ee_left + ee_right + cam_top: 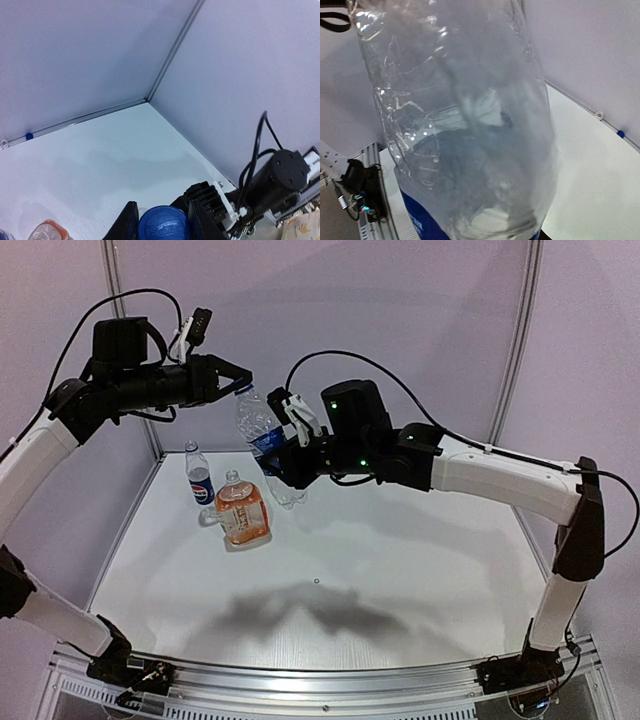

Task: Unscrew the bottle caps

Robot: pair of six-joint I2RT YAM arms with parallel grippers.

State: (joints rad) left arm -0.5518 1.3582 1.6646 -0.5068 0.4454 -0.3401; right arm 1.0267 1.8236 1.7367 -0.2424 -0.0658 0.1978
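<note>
Left tool [240,387] pinches round blue cap [162,226]; right tool [281,462] clamps crinkled clear bottle [470,125].

A lab booth is being shown, the table [400,570] being walled by plain panels [350,310] at its far edges.

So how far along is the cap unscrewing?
Nothing looks finished. In hand: the right gripper holds a slim clear bottle aloft, the left gripper grips its blue cap. Left: the orange-labelled bottle still wears its whitish cap; the small Pepsi bottle's top is unclear.
</note>
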